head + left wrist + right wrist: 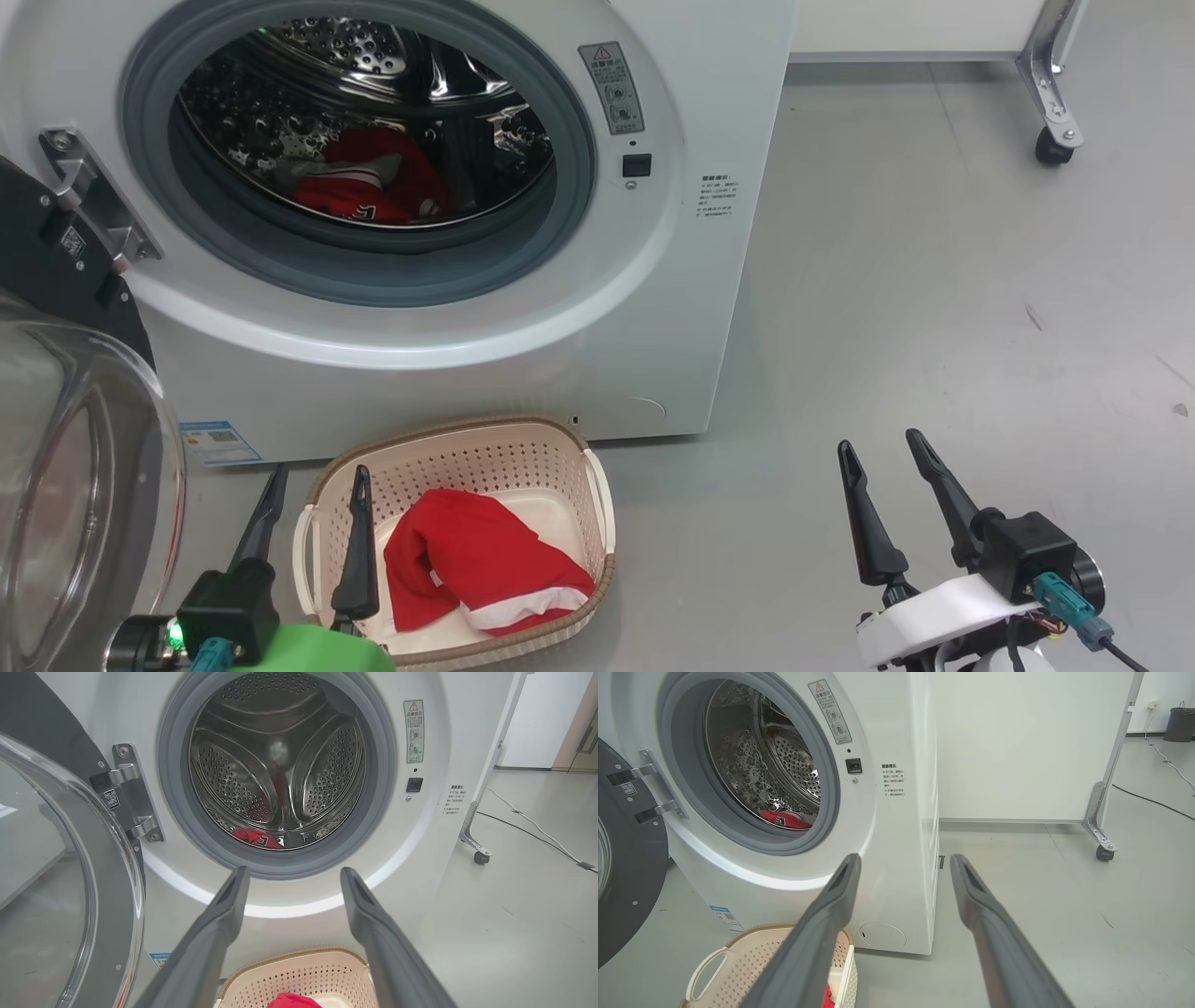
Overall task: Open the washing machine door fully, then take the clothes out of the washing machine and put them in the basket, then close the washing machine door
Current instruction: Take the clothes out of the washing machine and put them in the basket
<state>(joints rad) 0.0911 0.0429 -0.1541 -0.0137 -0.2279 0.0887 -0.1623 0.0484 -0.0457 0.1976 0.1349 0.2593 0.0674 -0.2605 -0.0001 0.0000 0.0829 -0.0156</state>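
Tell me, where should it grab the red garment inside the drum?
Probably the raised fold on top of the red garment, reaching straight in from the front over the grey gasket. It lies crumpled low in the drum, so that ridge is easiest to pinch.

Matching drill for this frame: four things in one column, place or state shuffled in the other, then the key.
1. round black-ringed glass washing machine door
2. cream perforated plastic basket
3. steel drum
4. right gripper

A. open, above bare grey floor
B. swung open at left
C. on the floor, one red garment inside
D. inside white washing machine, red clothes in it

Pairs: 1-B, 2-C, 3-D, 4-A
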